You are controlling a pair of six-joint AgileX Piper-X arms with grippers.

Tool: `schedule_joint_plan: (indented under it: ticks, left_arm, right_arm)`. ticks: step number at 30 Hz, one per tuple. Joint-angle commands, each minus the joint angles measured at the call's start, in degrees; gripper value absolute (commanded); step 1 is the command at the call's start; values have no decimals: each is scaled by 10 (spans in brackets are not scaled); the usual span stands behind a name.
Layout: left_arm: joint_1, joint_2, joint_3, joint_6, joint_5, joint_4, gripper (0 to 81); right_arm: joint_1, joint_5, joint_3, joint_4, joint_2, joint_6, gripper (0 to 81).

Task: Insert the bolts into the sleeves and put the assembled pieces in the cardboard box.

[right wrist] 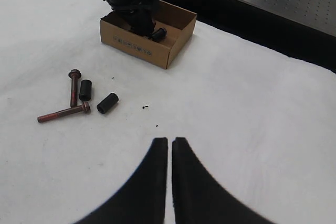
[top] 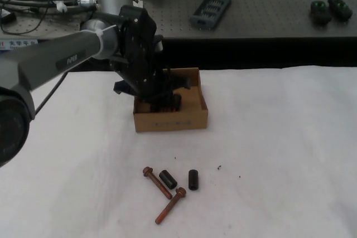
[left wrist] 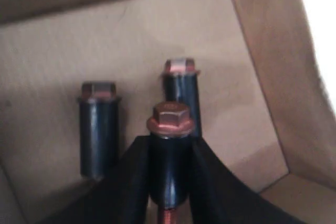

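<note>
The left arm [top: 67, 54] hangs over the cardboard box [top: 170, 121], its jaws clamped on a sleeved bolt [left wrist: 169, 161], a black sleeve with the copper head showing above it, beside two more assembled pieces [left wrist: 98, 129] [left wrist: 182, 95] resting on the box floor. On the white-covered counter [top: 279, 149] in front of the box lie two loose bolts [top: 156, 180] [top: 169, 207] and two empty sleeves [top: 168, 179] [top: 193, 179], close together. The right arm's jaws are closed on nothing, above bare cloth well apart from the parts.

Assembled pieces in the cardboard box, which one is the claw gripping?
The front assembled piece, clamped in the left claw; the other two rest free on the cardboard box floor behind it.
</note>
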Motion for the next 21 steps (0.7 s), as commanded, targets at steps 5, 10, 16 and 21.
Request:
schedule_joint_plan:
  ticks: [5, 10, 16, 21]
  left_arm:
    - [-2, 1, -8, 2, -2, 21, 32]
    - [-2, 1, -8, 2, -17, 19, 238]
    - [-2, 1, -8, 1, -37, 3, 307]
    - [-2, 1, -18, -74, -28, -26, 292]
  right_arm:
    - [-3, 0, -2, -1, -5, 2, 38]
    - [-3, 0, -2, -1, -5, 2, 38]
    - [-3, 0, -2, 5, -5, 2, 38]
    - [-3, 0, -2, 5, -5, 1, 38]
